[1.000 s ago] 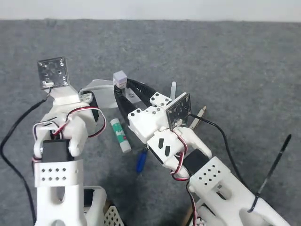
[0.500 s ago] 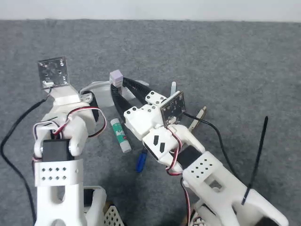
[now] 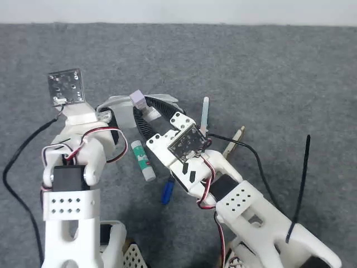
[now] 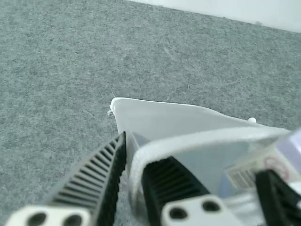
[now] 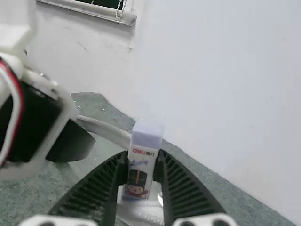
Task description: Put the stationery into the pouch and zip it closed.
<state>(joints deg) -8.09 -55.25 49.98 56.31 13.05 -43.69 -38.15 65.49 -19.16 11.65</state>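
High view, eraser: I am gripping the eraser (image 3: 137, 97) in the right gripper (image 3: 140, 107), jaws closed on its sides, and it is hanging just over the pouch (image 3: 118, 103) mouth, not yet inside.
High view, pouch: it is held up above the mat (image 3: 290, 78) between the two arms, and the left gripper (image 3: 113, 115) is pinching its left edge.
High view, left to pack: a glue stick (image 3: 143, 160), a blue pen (image 3: 167, 191), a clear pen (image 3: 204, 113) and what looks like a pencil (image 3: 233, 139) are lying on the mat outside the pouch.
Left wrist view, left gripper: the left gripper (image 4: 134, 150) is clamping the pouch (image 4: 178, 120) rim, one jaw inside and one outside, holding the mouth open.
Left wrist view, contents: something with a printed label is showing through the pouch wall; I cannot tell whether it is inside.
Right wrist view, eraser: the eraser (image 5: 143, 141) is standing upright between the closed jaws of the right gripper (image 5: 141, 162), with the pouch (image 5: 101, 128) rim just behind it.
Progress: I am judging this as early. The first item is going in, four more are waiting, and the zipping is not begun.
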